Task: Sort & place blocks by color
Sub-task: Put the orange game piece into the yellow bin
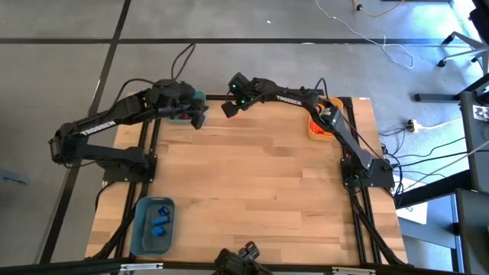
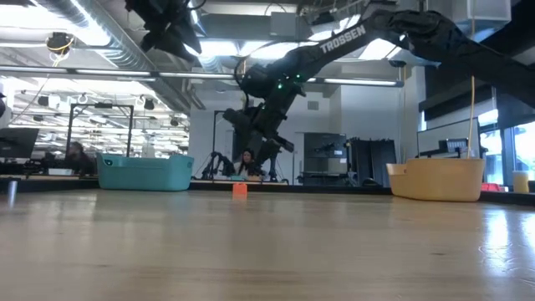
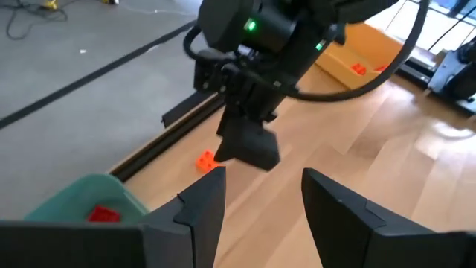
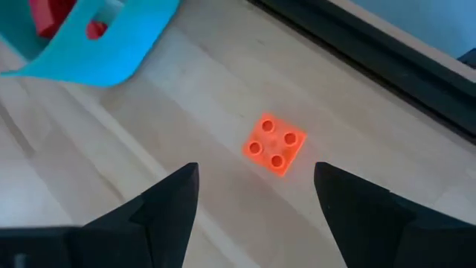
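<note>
Table (image 1: 260, 191) of pale wood carries three bins, and part of two hides from me. At the far left, my left arm covers most of the teal bin (image 2: 144, 173); at least two red blocks show inside. At the far right, my right arm crosses the yellow-orange bin (image 1: 319, 126), where two orange blocks (image 3: 358, 68) show. The grey-blue bin (image 1: 153, 225), near left, holds blue blocks (image 1: 160, 221), too clumped to count. "TROSSEN" reads on both arms. My right gripper (image 4: 256, 199) hangs spread above one loose orange block (image 4: 274, 144) at the far edge. My left gripper (image 3: 260, 197), over the teal bin, is apart and empty.
</note>
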You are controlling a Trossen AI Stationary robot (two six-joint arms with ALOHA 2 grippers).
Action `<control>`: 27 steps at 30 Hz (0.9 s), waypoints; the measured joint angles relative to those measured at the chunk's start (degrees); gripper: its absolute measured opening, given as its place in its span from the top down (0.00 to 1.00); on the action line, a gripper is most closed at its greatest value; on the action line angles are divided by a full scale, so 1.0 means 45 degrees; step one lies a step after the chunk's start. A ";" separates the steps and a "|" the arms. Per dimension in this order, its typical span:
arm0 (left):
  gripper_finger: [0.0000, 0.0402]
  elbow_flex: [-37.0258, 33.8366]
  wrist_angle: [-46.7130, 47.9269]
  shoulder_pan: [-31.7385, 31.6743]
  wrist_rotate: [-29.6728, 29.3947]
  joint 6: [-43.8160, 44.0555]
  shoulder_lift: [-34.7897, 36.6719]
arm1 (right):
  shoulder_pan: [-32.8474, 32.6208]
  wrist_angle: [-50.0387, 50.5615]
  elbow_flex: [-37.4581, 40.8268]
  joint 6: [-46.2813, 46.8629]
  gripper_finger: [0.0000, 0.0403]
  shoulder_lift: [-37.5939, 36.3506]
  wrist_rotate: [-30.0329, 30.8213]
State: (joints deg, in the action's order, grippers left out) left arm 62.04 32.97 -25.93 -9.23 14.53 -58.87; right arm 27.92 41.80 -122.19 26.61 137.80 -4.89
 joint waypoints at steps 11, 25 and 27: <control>0.58 0.0000 -0.0530 0.0000 -0.0010 -0.0039 0.0010 | -0.0010 -0.0121 0.0002 0.0343 0.34 0.0311 0.0500; 0.58 0.0000 -0.0598 0.0000 -0.0010 -0.0321 0.0010 | -0.0010 0.0104 -0.1711 -0.5608 0.34 0.0287 -0.1135; 0.58 0.0000 -0.0598 0.0000 -0.0014 -0.0321 0.0010 | -0.0011 0.0979 -0.2482 -0.7545 0.34 0.0287 -0.1102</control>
State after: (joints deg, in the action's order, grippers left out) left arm 62.04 30.28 -25.93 -9.30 13.08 -58.83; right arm 27.87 46.21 -133.36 -7.34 139.09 -9.85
